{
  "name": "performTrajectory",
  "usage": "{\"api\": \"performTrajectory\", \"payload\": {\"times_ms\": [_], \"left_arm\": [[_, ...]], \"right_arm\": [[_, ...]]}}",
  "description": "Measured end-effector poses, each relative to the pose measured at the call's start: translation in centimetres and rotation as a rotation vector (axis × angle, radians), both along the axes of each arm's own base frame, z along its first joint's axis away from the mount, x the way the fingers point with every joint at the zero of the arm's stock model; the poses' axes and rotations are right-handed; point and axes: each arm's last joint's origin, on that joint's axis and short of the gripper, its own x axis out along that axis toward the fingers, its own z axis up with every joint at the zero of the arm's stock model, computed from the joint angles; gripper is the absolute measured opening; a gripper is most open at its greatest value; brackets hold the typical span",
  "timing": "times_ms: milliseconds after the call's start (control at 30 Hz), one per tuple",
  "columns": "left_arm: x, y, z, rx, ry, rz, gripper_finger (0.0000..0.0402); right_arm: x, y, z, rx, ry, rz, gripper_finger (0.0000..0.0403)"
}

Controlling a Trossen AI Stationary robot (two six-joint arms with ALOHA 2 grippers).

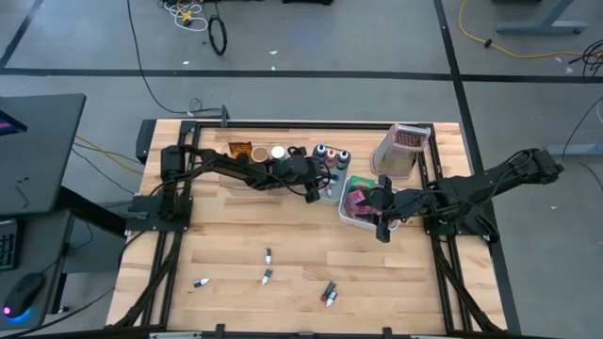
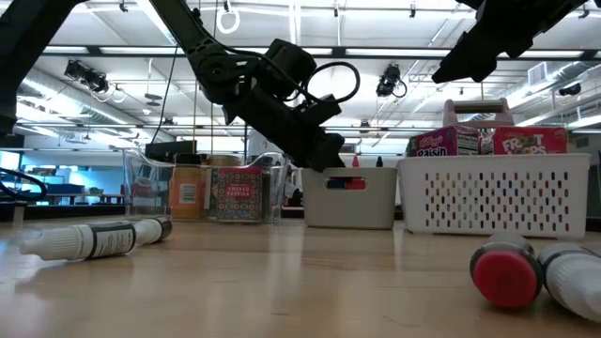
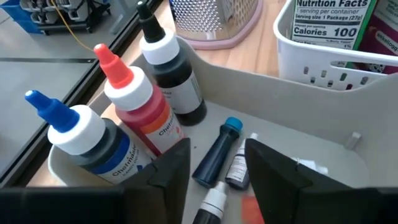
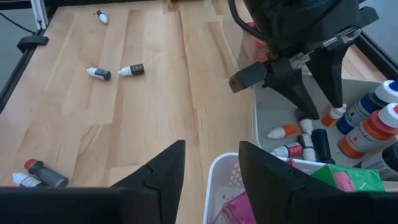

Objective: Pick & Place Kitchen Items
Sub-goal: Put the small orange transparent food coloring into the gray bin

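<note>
My left gripper (image 3: 217, 149) (image 1: 314, 193) hangs open, slanting down into the grey bin (image 3: 298, 106). Three larger bottles with blue, red and black caps (image 3: 134, 102) stand at the bin's far end. Several tiny bottles lie on the bin's floor, and a dark one with a blue cap (image 3: 216, 154) lies below the gap between the fingers. My right gripper (image 4: 211, 146) (image 1: 382, 226) waits open, with nothing in it, over the rim of the white basket (image 4: 217, 180), which holds pink and green boxes (image 1: 358, 200).
Several tiny bottles lie loose on the near half of the table (image 1: 268, 254) (image 1: 328, 294) (image 1: 201, 282). A clear bin with jars (image 2: 207, 188) stands at the far edge. A box grater stands upright behind the basket.
</note>
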Motion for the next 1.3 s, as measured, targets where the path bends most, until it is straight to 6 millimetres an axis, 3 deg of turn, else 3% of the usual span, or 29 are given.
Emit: {"api": "performTrajectory", "payload": {"times_ms": [167,567,800,1000,1167,1300], "left_arm": [[0.1,-1.3,1.2,0.013,-0.019,-0.036,0.0184],[-2.0,-8.4,7.6,0.051,-0.034,-0.225,0.0188],[-6.1,-11.5,11.3,-0.076,0.056,-0.251,0.0187],[-11.2,-13.9,14.0,-0.109,-0.005,-0.286,0.0187],[-15.1,-15.7,13.3,-0.083,-0.065,-0.247,0.0187],[-16.5,-16.4,11.9,-0.082,-0.113,-0.26,0.0187]], "right_arm": [[0.0,0.0,0.0,-0.032,0.003,0.021,0.016],[0.1,0.0,0.1,-0.075,-0.005,0.051,0.016],[0.8,0.4,-0.6,-0.08,0.024,0.103,0.016],[3.6,1.7,-2.1,-0.072,-0.002,0.311,0.016],[6.0,2.9,-2.6,-0.11,-0.147,0.488,0.016],[7.6,3.4,-2.8,-0.142,-0.276,0.519,0.016]]}}
